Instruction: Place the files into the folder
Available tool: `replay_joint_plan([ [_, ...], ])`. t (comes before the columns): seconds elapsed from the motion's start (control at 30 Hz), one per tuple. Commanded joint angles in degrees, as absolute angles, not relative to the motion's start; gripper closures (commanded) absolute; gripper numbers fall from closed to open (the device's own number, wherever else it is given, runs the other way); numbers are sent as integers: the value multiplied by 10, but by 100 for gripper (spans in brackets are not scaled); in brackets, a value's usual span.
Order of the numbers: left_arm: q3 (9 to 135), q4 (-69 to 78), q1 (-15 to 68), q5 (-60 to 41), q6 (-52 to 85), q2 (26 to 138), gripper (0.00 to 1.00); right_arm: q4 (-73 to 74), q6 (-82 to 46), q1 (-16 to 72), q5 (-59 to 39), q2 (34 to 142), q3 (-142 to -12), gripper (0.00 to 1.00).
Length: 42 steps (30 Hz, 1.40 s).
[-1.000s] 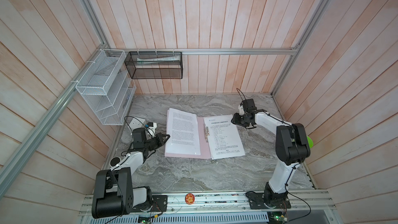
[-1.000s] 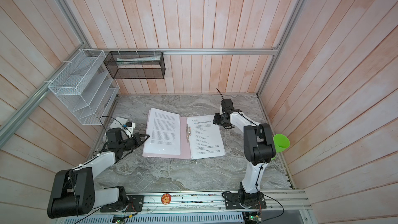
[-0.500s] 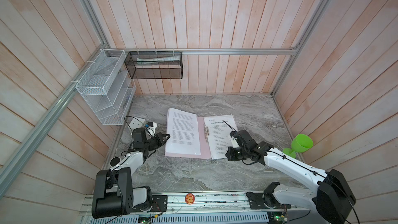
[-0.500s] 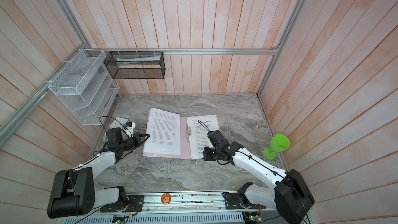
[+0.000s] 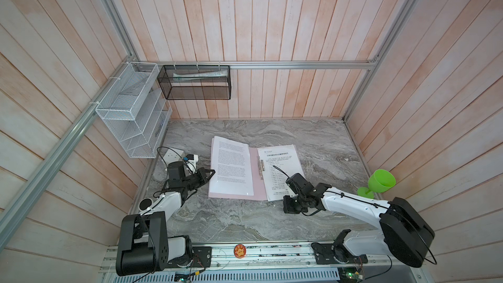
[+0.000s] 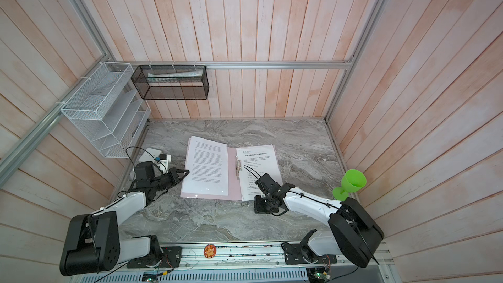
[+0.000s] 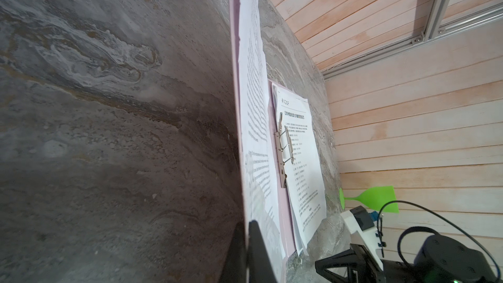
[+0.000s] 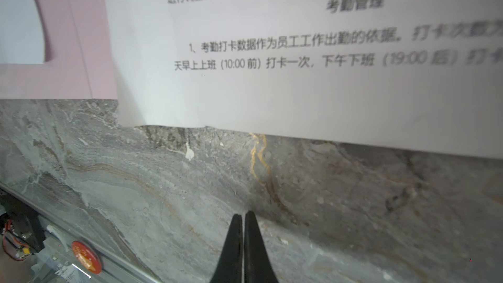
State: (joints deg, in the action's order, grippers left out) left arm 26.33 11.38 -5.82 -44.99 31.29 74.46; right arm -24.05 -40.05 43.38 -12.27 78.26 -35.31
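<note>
My left gripper point(image 5: 213, 171): pinching the folder point(image 5: 257, 183) edge; my right gripper point(image 8: 243, 213): closed, empty; hazard: a nudge could crumple the files point(image 5: 280, 164).

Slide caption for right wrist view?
Shut right gripper aimed at marble table, short of the printed sheet lying partly on the pink folder.

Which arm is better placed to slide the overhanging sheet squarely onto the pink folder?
Right. The right hand is shut and empty near the sheet; the left hand is busy pinching the folder cover.
</note>
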Motion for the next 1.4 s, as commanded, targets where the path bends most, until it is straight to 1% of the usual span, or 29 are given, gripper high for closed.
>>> replay_joint_plan([
  [0.0,256,119,-55,-450,309,739,100,-234,-384,438,-114,810,-367,100],
  [0.27,258,118,-53,-453,309,740,100,-247,-355,434,-84,875,-421,100],
  [0.8,259,115,-53,-452,308,746,100,-221,-346,432,-96,921,-458,100],
  [0.93,258,113,-53,-453,308,743,100,-226,-347,431,-100,917,-464,100],
  [1.07,261,105,-51,-449,306,738,100,-241,-330,432,-122,862,-487,100],
  [1.17,265,103,-52,-445,304,736,100,-254,-303,421,-133,833,-537,100],
  [1.2,267,104,-51,-446,304,736,100,-250,-291,412,-148,834,-553,94],
  [1.23,270,103,-52,-447,304,738,100,-240,-276,395,-176,844,-572,79],
  [1.27,271,104,-51,-448,304,740,100,-229,-269,377,-195,859,-587,73],
  [1.33,277,105,-53,-454,304,745,100,-207,-241,337,-251,910,-630,67],
  [1.37,277,106,-53,-455,304,746,100,-202,-227,323,-267,936,-653,67],
])
